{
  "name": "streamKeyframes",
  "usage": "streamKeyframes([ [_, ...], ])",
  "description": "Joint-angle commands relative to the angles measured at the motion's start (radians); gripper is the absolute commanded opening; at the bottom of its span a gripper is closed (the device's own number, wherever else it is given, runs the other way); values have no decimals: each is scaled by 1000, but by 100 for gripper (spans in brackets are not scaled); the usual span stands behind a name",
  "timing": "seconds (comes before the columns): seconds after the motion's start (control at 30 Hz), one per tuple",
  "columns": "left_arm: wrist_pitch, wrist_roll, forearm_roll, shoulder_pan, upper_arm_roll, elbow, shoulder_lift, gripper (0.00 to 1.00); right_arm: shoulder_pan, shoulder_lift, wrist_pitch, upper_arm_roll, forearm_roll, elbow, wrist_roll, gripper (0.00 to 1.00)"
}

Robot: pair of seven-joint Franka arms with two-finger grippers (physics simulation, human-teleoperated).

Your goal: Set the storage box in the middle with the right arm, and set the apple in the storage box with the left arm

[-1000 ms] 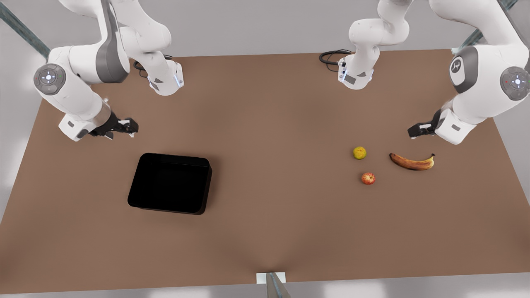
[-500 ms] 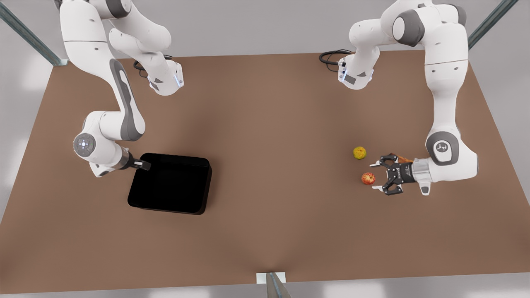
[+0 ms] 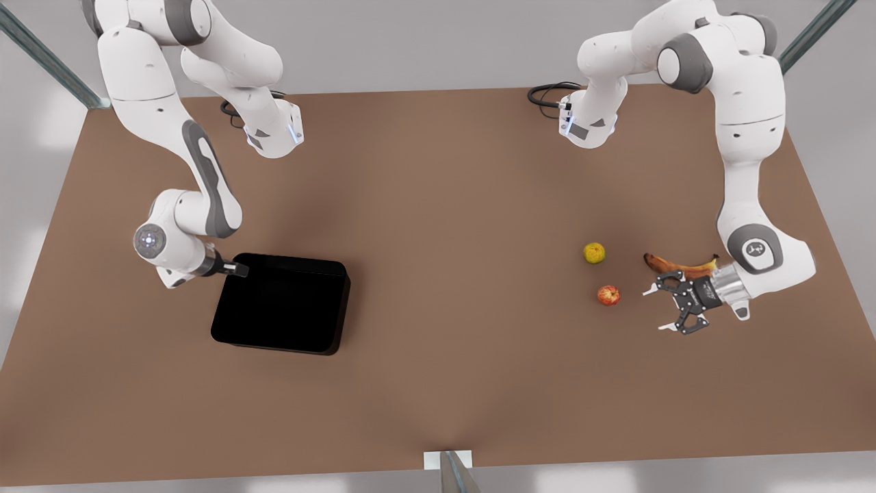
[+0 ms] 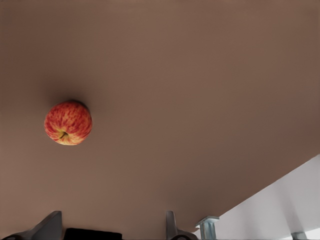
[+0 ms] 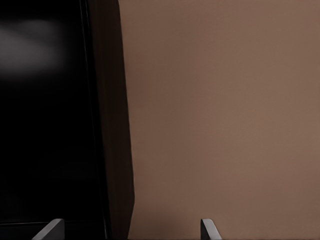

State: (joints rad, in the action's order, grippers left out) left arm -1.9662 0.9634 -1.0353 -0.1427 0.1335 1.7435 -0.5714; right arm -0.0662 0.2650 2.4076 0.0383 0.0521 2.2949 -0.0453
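With my left pincer (image 3: 662,311) spread apart lower right, off the apple (image 3: 608,295), and my right pincer (image 3: 236,270) open astride the storage box (image 3: 280,302) wall centre-left, I risked nudging the apple away.

The desk (image 3: 445,226) looks matt brown and smooth. The box (image 3: 280,302) is matt black, plastic-like. The apple (image 4: 68,123) has smooth, faintly glossy skin.
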Motion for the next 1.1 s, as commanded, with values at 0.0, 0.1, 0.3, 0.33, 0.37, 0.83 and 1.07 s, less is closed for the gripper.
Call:
streamKeyframes([
  [0.0,0,0,-12,0,0,2,-1,100,0,3,4,0,0,0,4,100],
  [0.1,-2,-2,-52,0,-3,36,4,100,-3,48,51,0,3,-5,5,100],
  [0.3,27,-37,-77,0,-18,82,16,100,-4,76,77,-6,17,-8,7,100],
  [0.33,26,-64,-81,0,-18,90,15,100,-4,76,77,-6,17,-9,7,98],
  [0.37,24,-103,-98,0,-37,113,13,100,0,76,77,-6,18,-9,7,73],
  [0.83,-23,-160,-135,11,-97,191,19,100,0,66,76,-44,32,-31,53,21],
  [1.07,-74,-267,-223,9,-78,229,-24,100,3,19,68,-129,32,-66,93,21],
])
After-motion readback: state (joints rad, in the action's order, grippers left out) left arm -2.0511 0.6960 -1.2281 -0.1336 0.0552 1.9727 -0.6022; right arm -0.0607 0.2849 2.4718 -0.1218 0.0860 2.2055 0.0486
